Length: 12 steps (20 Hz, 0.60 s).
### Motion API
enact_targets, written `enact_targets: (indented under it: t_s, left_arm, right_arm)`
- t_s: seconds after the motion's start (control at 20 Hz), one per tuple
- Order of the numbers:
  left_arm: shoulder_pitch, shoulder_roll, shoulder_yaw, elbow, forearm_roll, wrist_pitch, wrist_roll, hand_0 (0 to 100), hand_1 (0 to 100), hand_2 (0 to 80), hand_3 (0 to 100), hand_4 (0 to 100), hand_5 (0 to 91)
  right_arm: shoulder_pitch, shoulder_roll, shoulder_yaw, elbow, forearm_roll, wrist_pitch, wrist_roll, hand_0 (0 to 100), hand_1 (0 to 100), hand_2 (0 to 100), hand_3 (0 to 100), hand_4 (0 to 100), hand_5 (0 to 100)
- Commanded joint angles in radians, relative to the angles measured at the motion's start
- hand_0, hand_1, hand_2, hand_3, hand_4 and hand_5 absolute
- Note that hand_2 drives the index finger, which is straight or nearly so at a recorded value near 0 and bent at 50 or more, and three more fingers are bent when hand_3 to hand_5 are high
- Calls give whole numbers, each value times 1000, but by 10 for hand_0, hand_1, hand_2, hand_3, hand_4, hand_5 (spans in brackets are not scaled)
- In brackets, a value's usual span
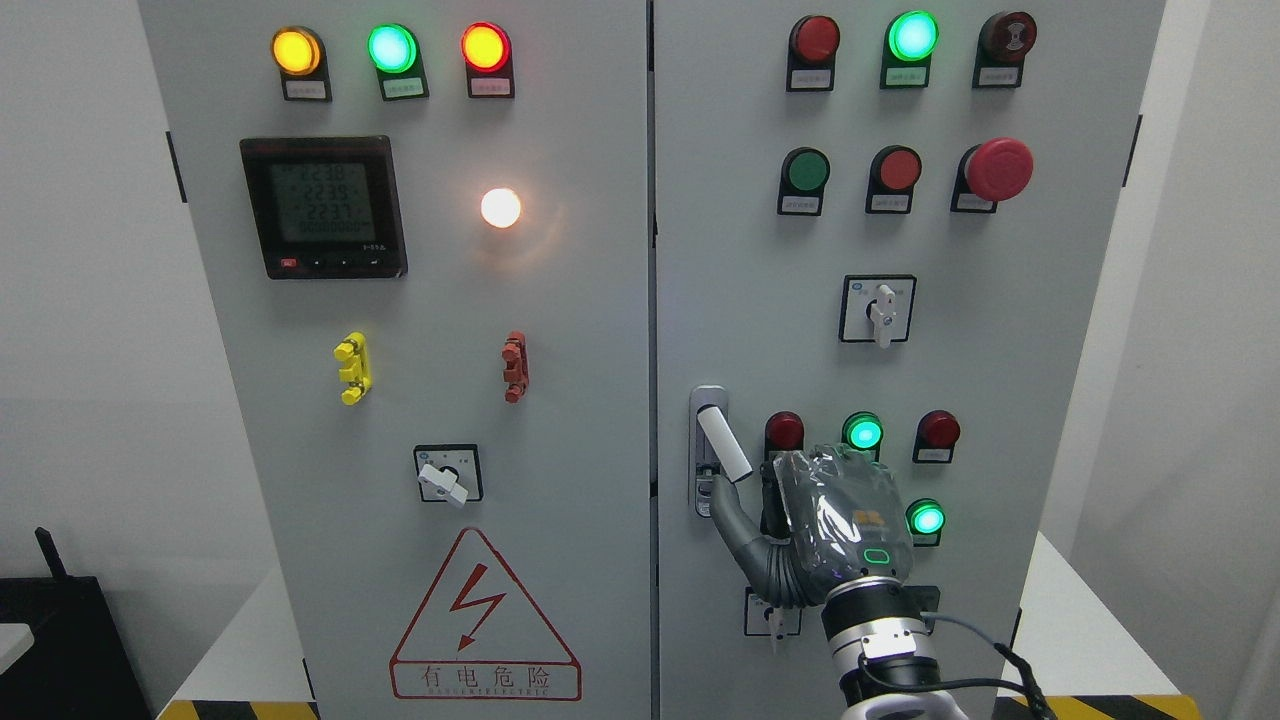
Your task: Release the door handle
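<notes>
One hand in view, the right hand [835,515], sits just right of and below the white door handle [724,447], whose long axis tilts down-right; thumb reaches beneath it, grip uncertain.

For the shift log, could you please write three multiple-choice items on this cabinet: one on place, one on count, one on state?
1. The door handle sits on which door?
A. left
B. right
C. neither

2. How many lamps top the left door?
A. two
B. three
C. five

3. The right hand is:
A. away from the panel
B. pressing the mushroom button
C. beside the handle, thumb near its base

Key: 1 B, handle lies right of the seam. 2 B, amber, green, red. 3 C, fingers up by the handle.
</notes>
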<state>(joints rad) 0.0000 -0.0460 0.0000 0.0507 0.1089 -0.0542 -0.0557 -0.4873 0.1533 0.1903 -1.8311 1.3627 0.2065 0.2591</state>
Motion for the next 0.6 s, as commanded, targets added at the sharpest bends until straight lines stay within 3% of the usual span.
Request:
enact_targets:
  t_s: [0.0,0.55]
  left_arm:
    - [-26,0,17,0,0,0,1,120,389,0,0,0,0]
    - [-26,0,17,0,0,0,1,120,389,0,0,0,0]
  right_arm:
    - [7,0,-14,-4,-1,-1,2,575,78,979,1000,1000,1000]
    - [7,0,-29,-11,-1,-1,2,575,86,979,1000,1000,1000]
